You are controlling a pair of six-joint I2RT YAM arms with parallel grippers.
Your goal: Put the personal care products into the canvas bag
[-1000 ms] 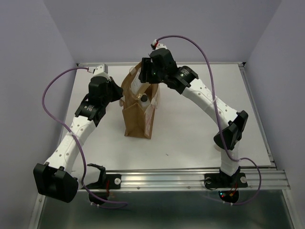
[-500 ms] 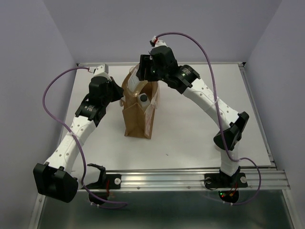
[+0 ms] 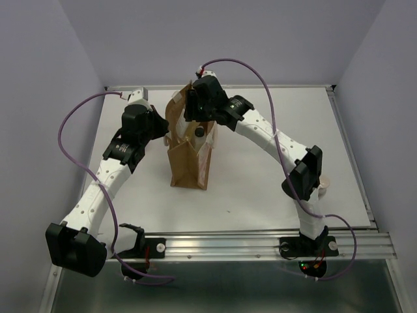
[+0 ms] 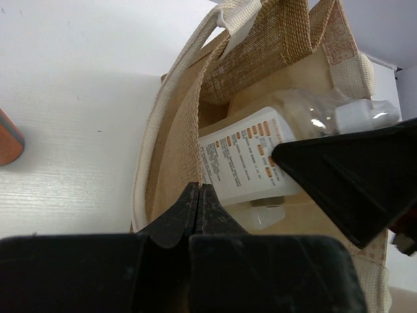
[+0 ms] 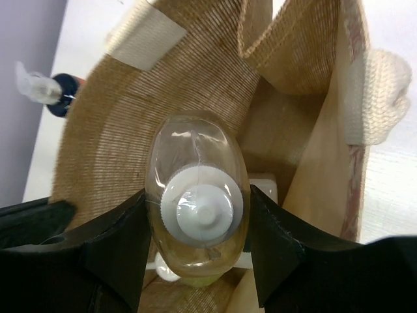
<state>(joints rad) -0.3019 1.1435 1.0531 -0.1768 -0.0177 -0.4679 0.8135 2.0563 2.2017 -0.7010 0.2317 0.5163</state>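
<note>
The canvas bag [image 3: 189, 163] stands upright in the middle of the table, its mouth open. My left gripper [image 3: 167, 138] is shut on the bag's left wall; the left wrist view shows its tips [image 4: 199, 192] pinching the brown wall [image 4: 176, 150]. My right gripper [image 3: 197, 114] is over the bag's mouth, shut on the pale yellow-green bottle with white top [image 5: 199, 205], held cap up just inside the rim [image 5: 111, 143]. The bottle's labelled side shows in the left wrist view [image 4: 254, 156]. White items [image 5: 264, 186] lie lower in the bag.
A small dark and orange-red bottle with a clear cap [image 5: 49, 91] lies on the table just outside the bag's left side; its edge shows in the left wrist view [image 4: 8, 140]. A beige-peach thing [image 3: 324, 184] peeks out behind my right arm's elbow.
My right gripper has moved left and down with the bottle, still over the bag's mouth. Its elbow swung left. My left gripper has kept its hold.
</note>
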